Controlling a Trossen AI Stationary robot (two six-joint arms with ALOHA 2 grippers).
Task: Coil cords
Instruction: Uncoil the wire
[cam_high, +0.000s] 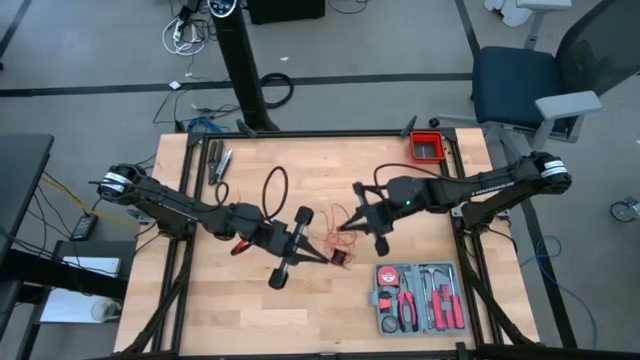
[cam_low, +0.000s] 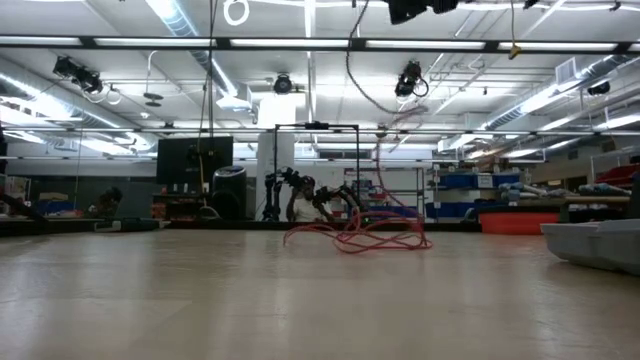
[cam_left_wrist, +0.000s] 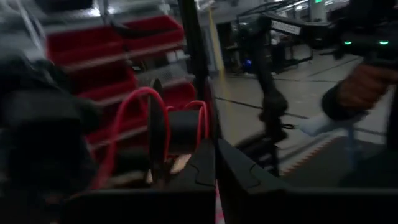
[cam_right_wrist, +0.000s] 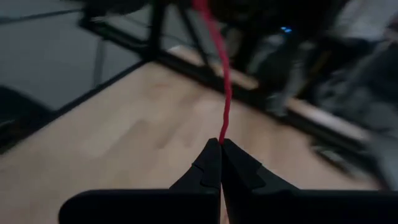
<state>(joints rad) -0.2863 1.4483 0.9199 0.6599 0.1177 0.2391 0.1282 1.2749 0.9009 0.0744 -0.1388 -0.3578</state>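
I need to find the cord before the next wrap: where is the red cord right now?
In the high view, the red cord lies mid-table between the left gripper and right gripper, above the grey tool case.

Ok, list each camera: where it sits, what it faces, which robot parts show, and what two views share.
High: overhead, straight down on the table; both arms; left tool, right tool.
Low: table height, level across to the room; red cord loose in the middle.
Left wrist: on the left arm; its shut tool beside a spool.
Right wrist: on the right arm; its tool shut on the red cord.
Shared: all four show the cord.
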